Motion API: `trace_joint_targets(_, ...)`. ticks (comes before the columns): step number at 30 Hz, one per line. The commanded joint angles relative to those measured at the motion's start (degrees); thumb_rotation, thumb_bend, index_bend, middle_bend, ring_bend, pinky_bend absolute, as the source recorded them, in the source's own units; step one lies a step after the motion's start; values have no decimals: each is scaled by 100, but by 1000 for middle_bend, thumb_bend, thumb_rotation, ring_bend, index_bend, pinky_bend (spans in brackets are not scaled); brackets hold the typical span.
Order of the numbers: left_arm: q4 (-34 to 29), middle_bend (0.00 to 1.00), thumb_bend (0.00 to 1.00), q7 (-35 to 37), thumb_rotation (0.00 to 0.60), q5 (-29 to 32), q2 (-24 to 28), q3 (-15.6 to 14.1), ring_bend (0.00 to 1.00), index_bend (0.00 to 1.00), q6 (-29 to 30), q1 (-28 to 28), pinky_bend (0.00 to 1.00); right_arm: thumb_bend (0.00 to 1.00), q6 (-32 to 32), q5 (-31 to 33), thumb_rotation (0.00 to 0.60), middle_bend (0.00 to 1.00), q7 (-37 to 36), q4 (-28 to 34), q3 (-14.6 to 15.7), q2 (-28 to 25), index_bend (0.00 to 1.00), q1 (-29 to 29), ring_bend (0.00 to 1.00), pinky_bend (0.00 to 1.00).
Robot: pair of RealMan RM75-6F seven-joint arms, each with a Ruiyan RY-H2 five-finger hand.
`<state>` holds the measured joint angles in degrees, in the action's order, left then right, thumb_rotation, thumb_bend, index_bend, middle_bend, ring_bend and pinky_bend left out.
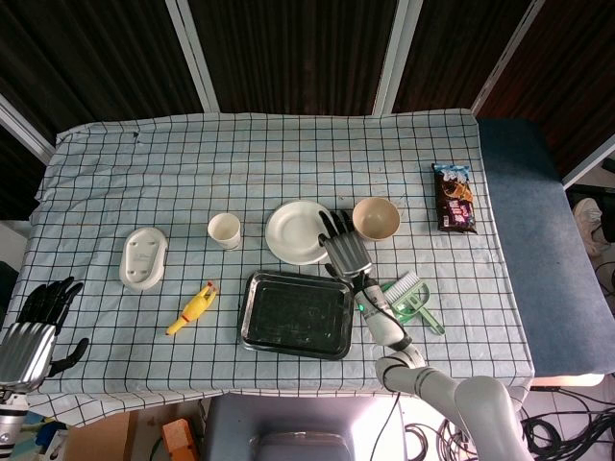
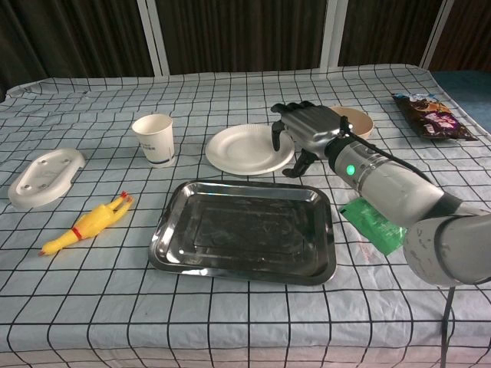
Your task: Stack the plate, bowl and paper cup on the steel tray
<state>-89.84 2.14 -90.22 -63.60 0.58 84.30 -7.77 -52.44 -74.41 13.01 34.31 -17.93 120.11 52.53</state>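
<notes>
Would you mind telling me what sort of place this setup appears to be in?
Probably a robotics lab staged as a dining table: a checked tablecloth holds unrelated props like a rubber chicken and steel tray, with loose cables on the floor.

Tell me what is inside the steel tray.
Nothing sits in the steel tray; its bare, reflective bottom shows in both views. The plate, bowl and paper cup stand outside it.

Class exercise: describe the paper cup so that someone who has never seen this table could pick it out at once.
Start at the steel tray near the front edge of the checked cloth. Just behind its left corner, left of the white plate, stands the paper cup. It is the only tall, upright, open-topped item there, unlike the flat plate and the wider tan bowl.
</notes>
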Motion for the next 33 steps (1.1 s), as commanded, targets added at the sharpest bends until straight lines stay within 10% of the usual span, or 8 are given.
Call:
trace_joint_targets(1, 1, 13, 324, 1, 600, 0, 2, -1, 0, 0, 8, 5, 31, 160, 6, 8, 600, 26, 21, -2, 13, -9, 428, 11, 0, 0)
trace_joint_targets(33, 23, 16, 323, 137, 600, 25, 53, 11, 0, 0, 36, 34, 31, 293, 407, 226, 600, 26, -361, -1536, -118, 989, 511, 644, 0, 0)
